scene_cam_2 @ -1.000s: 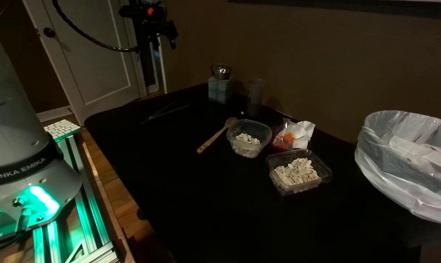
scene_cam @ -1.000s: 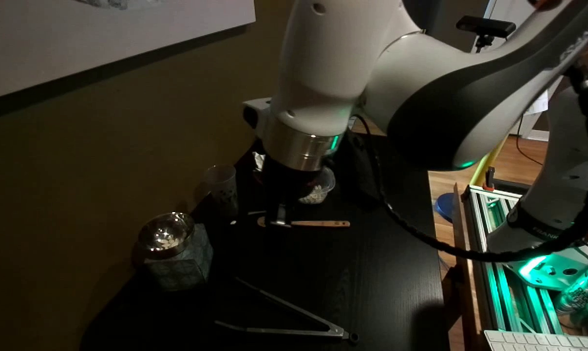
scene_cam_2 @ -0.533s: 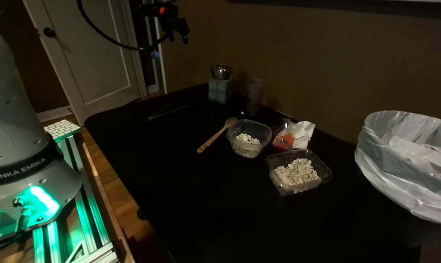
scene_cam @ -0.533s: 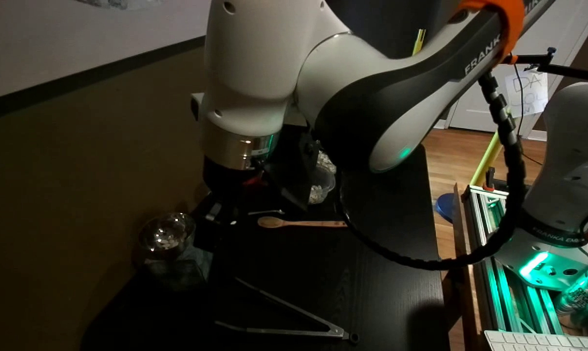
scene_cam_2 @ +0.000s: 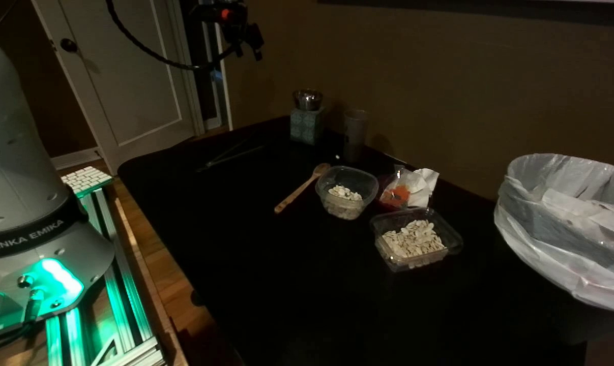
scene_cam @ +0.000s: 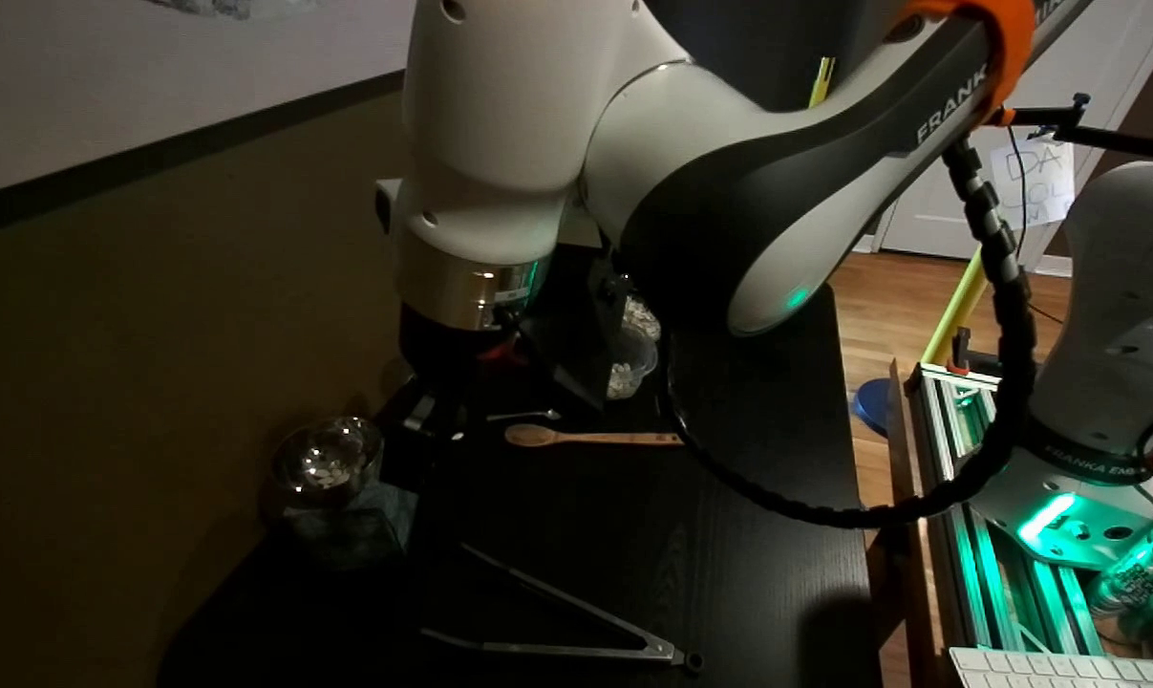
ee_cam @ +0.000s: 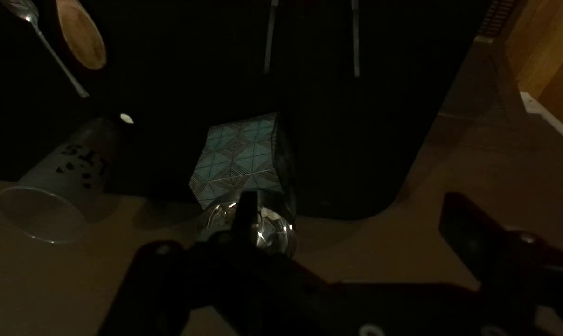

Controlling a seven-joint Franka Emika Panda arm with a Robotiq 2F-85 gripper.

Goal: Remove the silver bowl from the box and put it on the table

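- In the wrist view the gripper (ee_cam: 350, 205) has its fingers (ee_cam: 246, 217) spread wide; in an exterior view the arm (scene_cam: 480, 143) ends in shadow, its fingertips hard to make out.
- One finger covers part of the silver bowl (ee_cam: 276, 228) in the wrist view, but an exterior view shows the gripper (scene_cam_2: 249, 53) apart from it, between ten and eleven o'clock.
- The silver bowl is round and mirror-bright, glinting at the rim, with pale flakes (scene_cam: 328, 476) in the bottom.
- It sits upright on top of the box (ee_cam: 237, 154); whether its base dips inside cannot be told.
- The box's blue-green triangles are crisp in the wrist view; in an exterior view the box (scene_cam: 352, 535) is murky.
- From the bowl in the wrist view, a cup (ee_cam: 69, 170) with dark lettering stands between nine and ten o'clock; a metal utensil (ee_cam: 53, 52), cut off, lies toward ten.
- The wrist view catches only ends of the tongs (ee_cam: 356, 42), at twelve and one; an exterior view shows them whole on the black table (scene_cam: 729, 535).
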